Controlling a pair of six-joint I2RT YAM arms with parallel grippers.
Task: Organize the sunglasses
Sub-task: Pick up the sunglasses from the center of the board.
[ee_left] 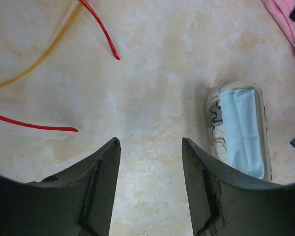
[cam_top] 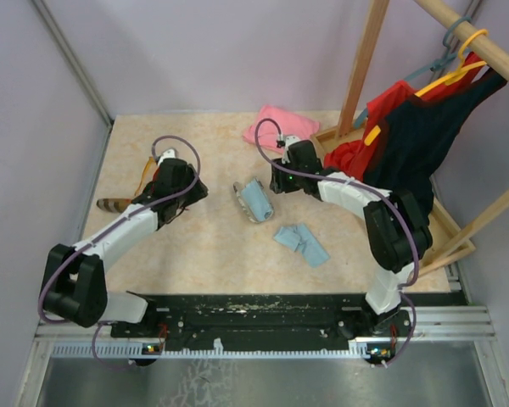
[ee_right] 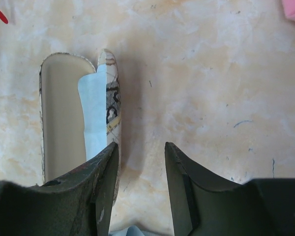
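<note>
Two thin red arms (ee_left: 102, 30) of the red-framed sunglasses and one orange arm (ee_left: 39, 61) of the amber pair cross the upper left of the left wrist view; the frames and lenses lie outside it. From above, an orange arm (cam_top: 146, 176) and bits of red show beside the left wrist. My left gripper (ee_left: 150, 141) is open over bare table, right of those arms. My right gripper (ee_right: 141, 145) is open too, nothing between its fingers. Its left finger (ee_right: 105, 167) overlaps the edge of the open grey-patterned case (ee_right: 64, 123), which holds a light blue cloth (ee_right: 93, 118).
A brown case (cam_top: 114, 204) lies at the far left. A second blue cloth (cam_top: 301, 243) lies in front of the grey-patterned case (cam_top: 254, 201). A pink cloth (cam_top: 280, 127) sits at the back. Red and black clothes (cam_top: 407, 127) hang on a wooden rack at the right.
</note>
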